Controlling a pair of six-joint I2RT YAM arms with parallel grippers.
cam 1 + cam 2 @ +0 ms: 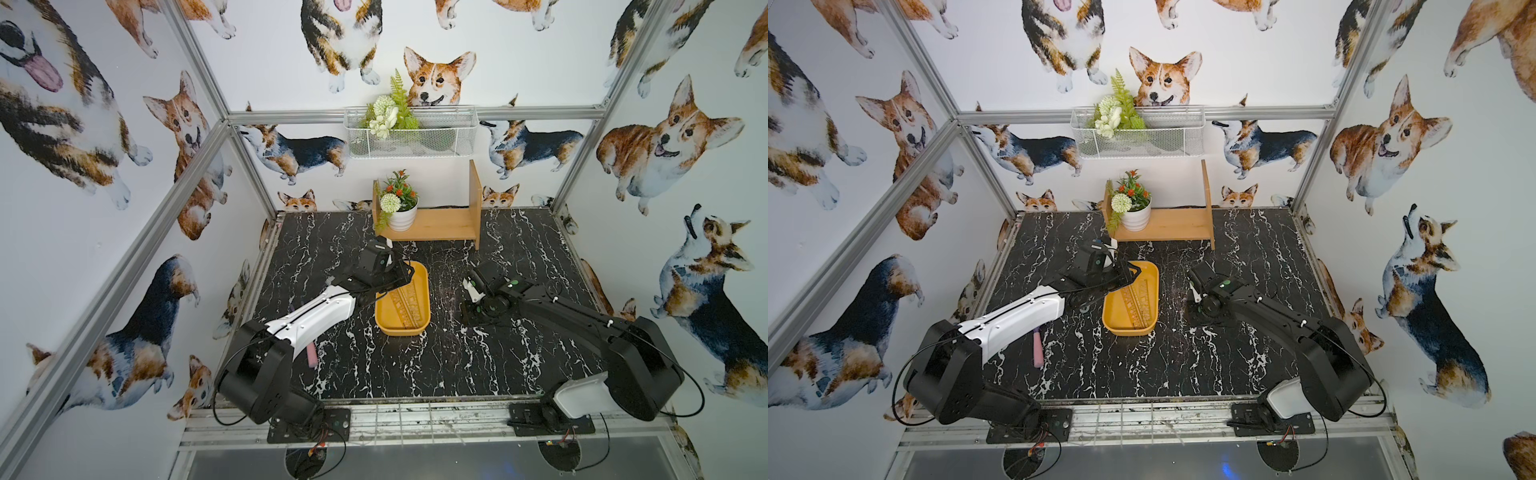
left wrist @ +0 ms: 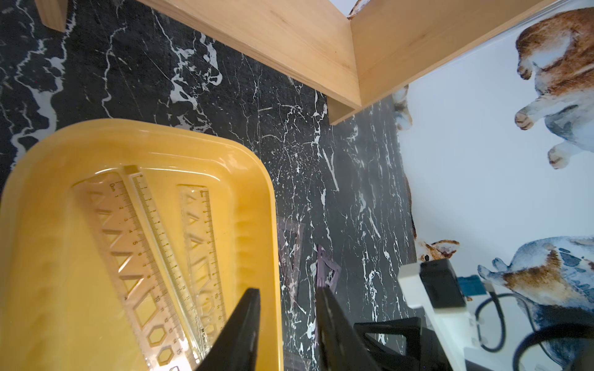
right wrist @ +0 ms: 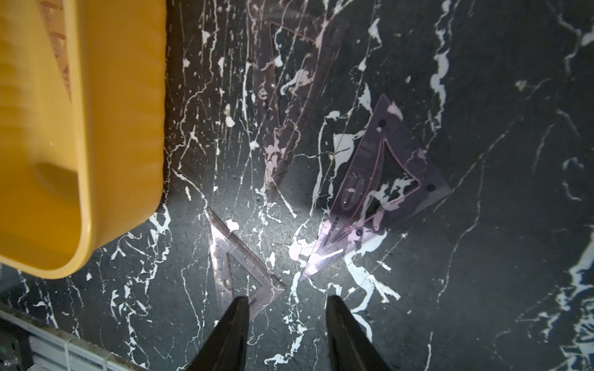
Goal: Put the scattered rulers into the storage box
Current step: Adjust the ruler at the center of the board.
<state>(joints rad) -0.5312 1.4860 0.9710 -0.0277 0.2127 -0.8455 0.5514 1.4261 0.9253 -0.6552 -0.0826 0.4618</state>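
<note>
Since the set squares (image 3: 408,151) lie flat on the table (image 3: 482,257) by the box (image 3: 122,96), thin, stiff, slick, I'd tip up a corner. Right claw (image 3: 287,308) and left claw (image 2: 289,302): both apart, empty.

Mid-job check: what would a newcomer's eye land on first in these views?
The mustard-yellow plastic tray stands out at the middle of the black marble-patterned table, with clear straight rulers lying inside. Next come the corgi-print walls all around. In the right wrist view, three faint transparent triangular set squares lie on the table beside the tray, just ahead of the right gripper, whose jaws are apart.
</note>
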